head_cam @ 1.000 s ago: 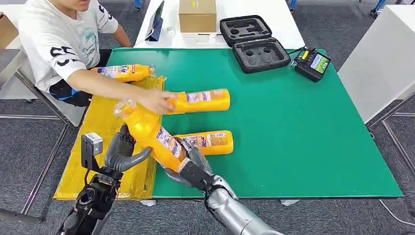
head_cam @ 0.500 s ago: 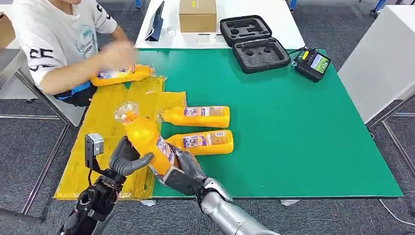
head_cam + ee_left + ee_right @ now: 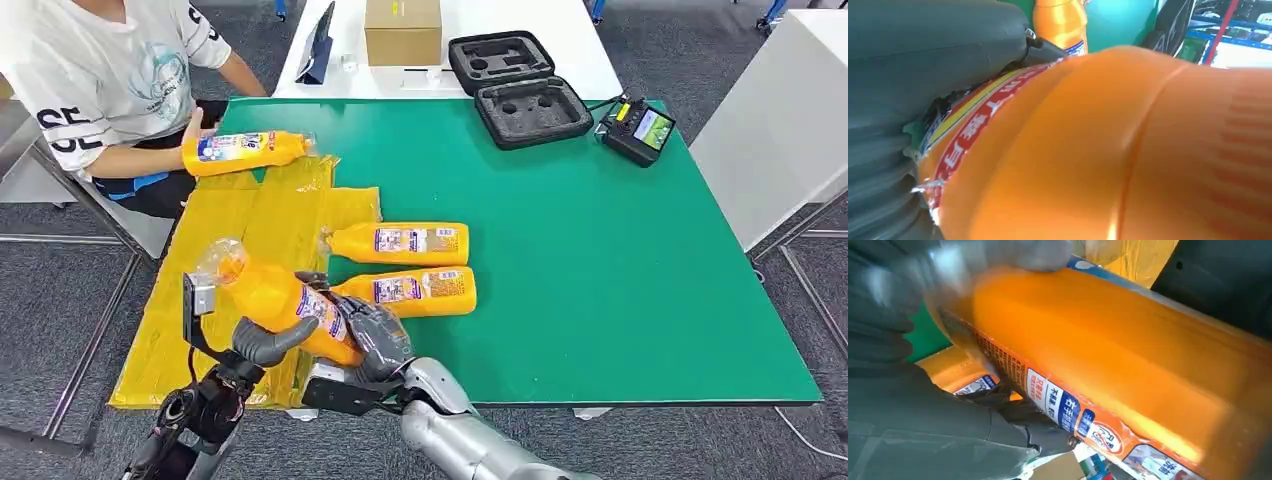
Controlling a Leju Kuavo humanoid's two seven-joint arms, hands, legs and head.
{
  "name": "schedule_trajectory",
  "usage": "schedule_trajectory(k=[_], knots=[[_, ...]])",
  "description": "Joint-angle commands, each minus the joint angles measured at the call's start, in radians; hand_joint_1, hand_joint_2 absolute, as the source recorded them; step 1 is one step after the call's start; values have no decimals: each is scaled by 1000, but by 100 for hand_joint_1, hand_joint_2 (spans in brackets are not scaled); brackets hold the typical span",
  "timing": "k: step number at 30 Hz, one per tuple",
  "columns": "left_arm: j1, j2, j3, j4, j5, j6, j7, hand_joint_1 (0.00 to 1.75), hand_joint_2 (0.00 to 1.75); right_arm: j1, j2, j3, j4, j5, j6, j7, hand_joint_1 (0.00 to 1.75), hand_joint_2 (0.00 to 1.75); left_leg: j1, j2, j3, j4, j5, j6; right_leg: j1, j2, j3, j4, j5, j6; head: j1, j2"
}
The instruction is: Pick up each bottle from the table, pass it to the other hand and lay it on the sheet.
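Bottle (image 3: 285, 305) gripped in both hands' fingers (image 3: 370, 325)

You have the sheet (image 3: 240, 240) along the mat's (image 3: 600, 260) nine o'clock edge. Two bottles (image 3: 400, 243) lie side by side at centre, one (image 3: 408, 290) toward six. The case (image 3: 520, 88) sits at twelve, the controller (image 3: 638, 130) at two, the box (image 3: 403, 30) behind.

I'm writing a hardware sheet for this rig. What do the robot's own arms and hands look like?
The right arm is smooth, rounded silver metal ending in a black wrist block. The right robot hand is dark grey with jointed fingers. The left arm is darker, black with exposed joints, carrying a small grey camera box and a black cable. The left robot hand has a thick grey thumb.
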Motion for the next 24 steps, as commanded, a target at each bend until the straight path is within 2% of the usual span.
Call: schedule_trajectory(k=[1, 3, 4, 5, 6, 7, 12, 18, 24], knots=[[-69, -7, -14, 50, 3, 21, -2, 175, 175, -6, 0, 51, 60, 58, -9, -7, 175, 175, 0, -5, 5, -1, -1, 0, 0, -3, 6, -1, -2, 0, 0, 0], [-68, -8, -11, 46, 4, 24, -4, 175, 175, -5, 0, 48, 58, 62, -7, -6, 175, 175, 0, -4, 5, -1, -1, -1, 0, -3, 6, -1, -2, -1, 0, 0], [-68, -11, -4, 44, 7, 33, -11, 175, 175, -4, 0, 42, 55, 73, -11, -5, 129, 175, 0, -5, 6, 0, -2, -1, 0, -4, 7, 0, -3, -1, 0, 0], [-68, -12, 0, 42, 6, 39, -18, 175, 175, -1, 0, 34, 51, 73, -18, -7, 0, 175, 1, -4, 4, -1, -1, 0, 0, -3, 5, -1, -2, -1, 0, 0], [-65, -16, 9, 33, 11, 47, -27, 175, 175, 1, 2, 19, 45, 70, -15, -13, 0, 175, 0, -5, 5, 0, -1, -1, 0, -4, 6, 0, -3, -1, 0, 0], [-62, -19, 17, 25, 12, 59, -36, 175, 175, 4, 3, 5, 34, 69, -26, -22, 0, 0, 1, -3, 2, -1, 0, 0, 1, -3, 3, -1, -1, 0, 0, 0], [-57, -25, 62, -16, -67, 171, -107, 175, 175, 27, -3, -56, -75, 36, -38, -75, 0, 0, 0, -2, 2, 0, -1, 0, 0, -1, 3, 0, -2, 0, 0, 0], [-67, -28, 115, -30, -216, 302, -205, 175, 175, 99, -45, -92, -333, -22, 10, -108, 0, 0, 1, -3, 2, 0, -1, 0, 1, -2, 3, 0, -1, 0, 0, 0], [-68, -27, 122, -35, -222, 307, -210, 175, 175, 112, -57, -91, -376, -31, 24, -106, 0, 0, 1, -3, 2, 0, 0, 0, 0, -3, 3, 0, -1, 0, 0, 0]])
